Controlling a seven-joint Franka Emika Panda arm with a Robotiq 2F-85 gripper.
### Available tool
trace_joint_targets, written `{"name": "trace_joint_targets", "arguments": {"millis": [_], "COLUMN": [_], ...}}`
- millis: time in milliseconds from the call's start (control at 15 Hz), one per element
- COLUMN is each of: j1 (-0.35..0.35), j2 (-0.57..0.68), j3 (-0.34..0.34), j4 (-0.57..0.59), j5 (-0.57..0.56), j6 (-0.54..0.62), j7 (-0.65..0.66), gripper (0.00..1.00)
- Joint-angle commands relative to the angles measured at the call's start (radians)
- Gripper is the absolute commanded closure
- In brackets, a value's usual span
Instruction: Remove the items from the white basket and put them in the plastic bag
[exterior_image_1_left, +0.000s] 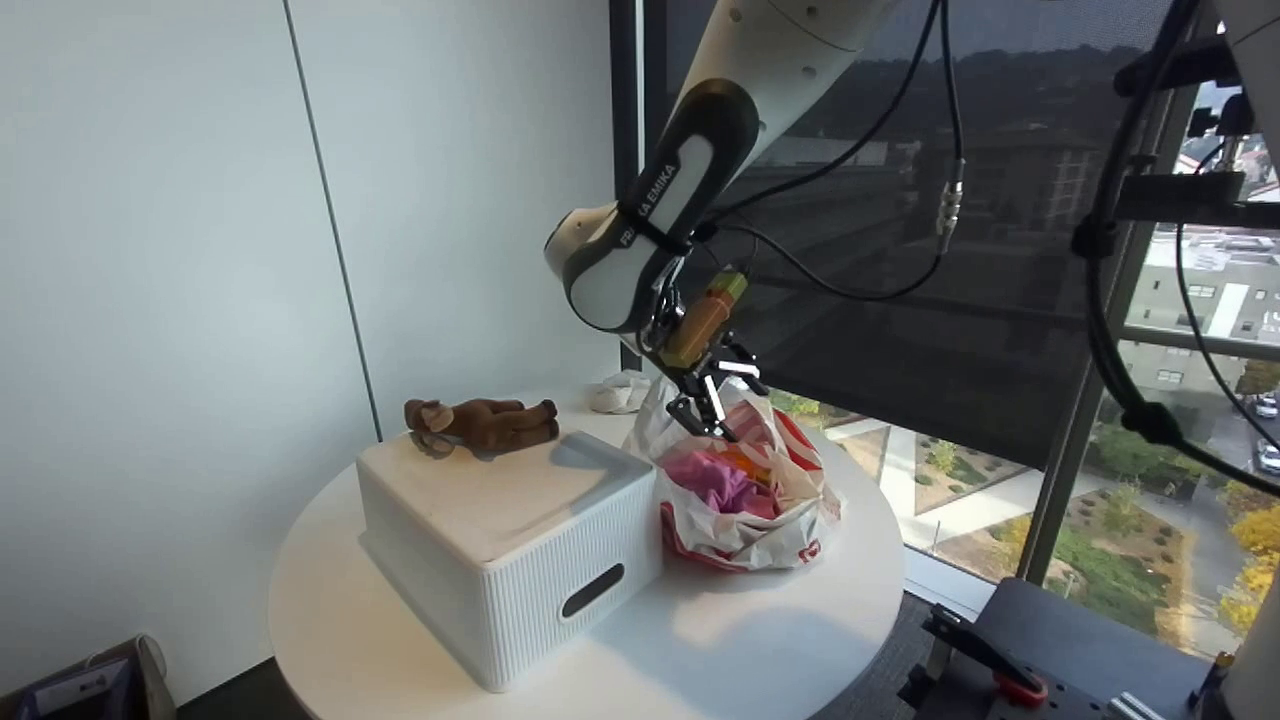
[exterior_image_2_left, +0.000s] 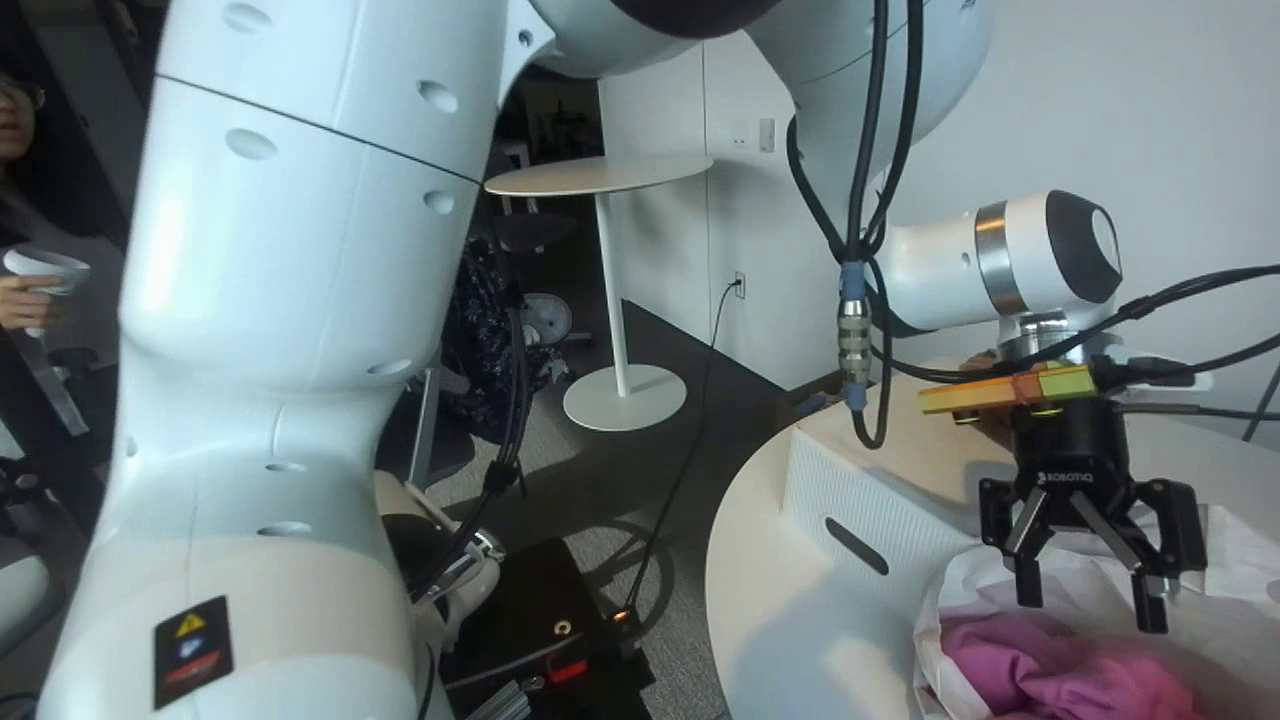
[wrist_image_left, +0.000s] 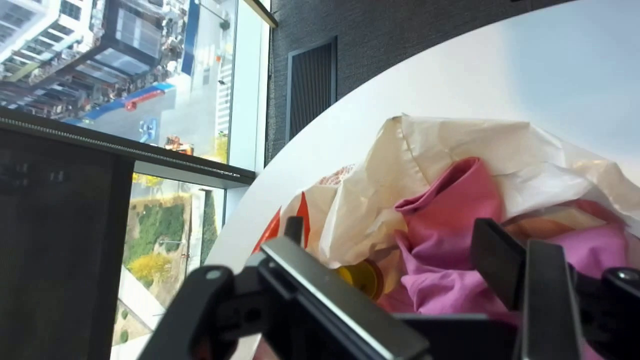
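Observation:
The white basket (exterior_image_1_left: 530, 610) is a ribbed box with a handle slot and a flat top facing up; its wall also shows in an exterior view (exterior_image_2_left: 850, 490). A brown plush toy (exterior_image_1_left: 490, 425) lies on top of it. The plastic bag (exterior_image_1_left: 745, 545) stands open beside it and holds pink-purple cloth (exterior_image_1_left: 710, 480). In the wrist view the bag (wrist_image_left: 500, 135) also holds a yellow round thing (wrist_image_left: 362, 280), partly hidden. My gripper (exterior_image_2_left: 1090, 600) is open and empty above the bag's mouth, fingers pointing down; its fingers also show in the wrist view (wrist_image_left: 395, 245). The basket's inside is hidden.
Everything stands on a round white table (exterior_image_1_left: 330, 600). A crumpled white thing (exterior_image_1_left: 618, 392) lies behind the bag. A wall is behind the table, and a window with a dark blind (exterior_image_1_left: 900, 330) is beside it. Cables (exterior_image_1_left: 870, 295) hang from the arm.

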Motion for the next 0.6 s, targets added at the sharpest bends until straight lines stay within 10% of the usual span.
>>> {"name": "trace_joint_targets", "arguments": {"millis": [0, 533], "j1": [-0.015, -0.006], "j2": [-0.181, -0.076], "j3": [0.108, 0.264], "j4": [-0.039, 0.186], "j5": [0.046, 0.221], "j6": [-0.016, 0.262], "j7": [-0.087, -0.128], "gripper": [0.0, 0.0]}}
